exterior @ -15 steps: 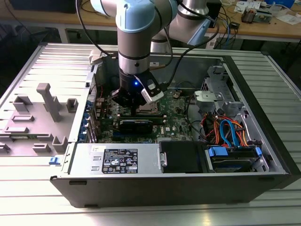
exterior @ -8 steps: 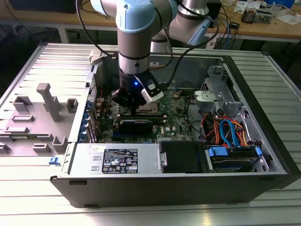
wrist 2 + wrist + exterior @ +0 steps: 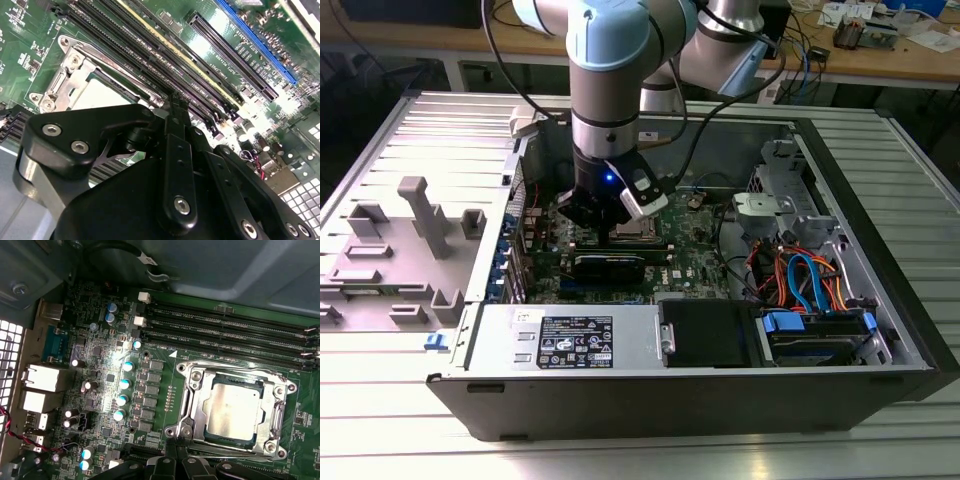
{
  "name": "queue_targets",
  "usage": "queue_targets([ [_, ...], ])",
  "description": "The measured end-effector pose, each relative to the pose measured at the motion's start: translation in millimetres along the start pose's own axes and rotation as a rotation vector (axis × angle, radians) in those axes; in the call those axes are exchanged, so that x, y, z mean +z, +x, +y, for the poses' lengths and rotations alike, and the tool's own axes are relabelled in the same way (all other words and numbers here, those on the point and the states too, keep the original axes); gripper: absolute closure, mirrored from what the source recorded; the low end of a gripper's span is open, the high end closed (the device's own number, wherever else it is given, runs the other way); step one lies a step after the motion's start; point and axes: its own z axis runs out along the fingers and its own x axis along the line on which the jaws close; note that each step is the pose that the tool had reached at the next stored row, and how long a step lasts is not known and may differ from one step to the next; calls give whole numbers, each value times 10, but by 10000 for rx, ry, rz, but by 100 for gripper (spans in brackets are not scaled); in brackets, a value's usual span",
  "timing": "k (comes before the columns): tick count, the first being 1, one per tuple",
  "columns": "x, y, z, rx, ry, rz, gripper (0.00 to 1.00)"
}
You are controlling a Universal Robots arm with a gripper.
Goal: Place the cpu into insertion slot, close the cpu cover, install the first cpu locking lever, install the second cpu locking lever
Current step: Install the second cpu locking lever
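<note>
The cpu (image 3: 235, 407), a silvery-tan square, lies in the insertion slot on the green motherboard (image 3: 100, 385). The cpu cover (image 3: 199, 390), a silvery metal frame, lies flat around it. In the second wrist view the cpu (image 3: 102, 95) and the cpu cover (image 3: 70, 80) sit just beyond my black gripper (image 3: 172, 102). The gripper (image 3: 175, 452) is shut with nothing in it, its tip at the socket's edge. In the exterior view the gripper (image 3: 610, 215) hangs low over the socket (image 3: 638, 233) inside the open computer case. I cannot tell how the locking levers stand.
Black memory slots (image 3: 225, 332) run beside the socket. A long black card (image 3: 610, 265) stands close in front of the gripper. The power supply (image 3: 570, 340), drive bay with cables (image 3: 805, 280) and case walls (image 3: 880, 230) hem in the board. Grey fixtures (image 3: 420, 215) stand outside.
</note>
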Motion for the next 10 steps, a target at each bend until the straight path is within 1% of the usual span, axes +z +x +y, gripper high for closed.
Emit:
queue_targets([
  [10, 1, -4, 31, 0, -1, 0, 88],
])
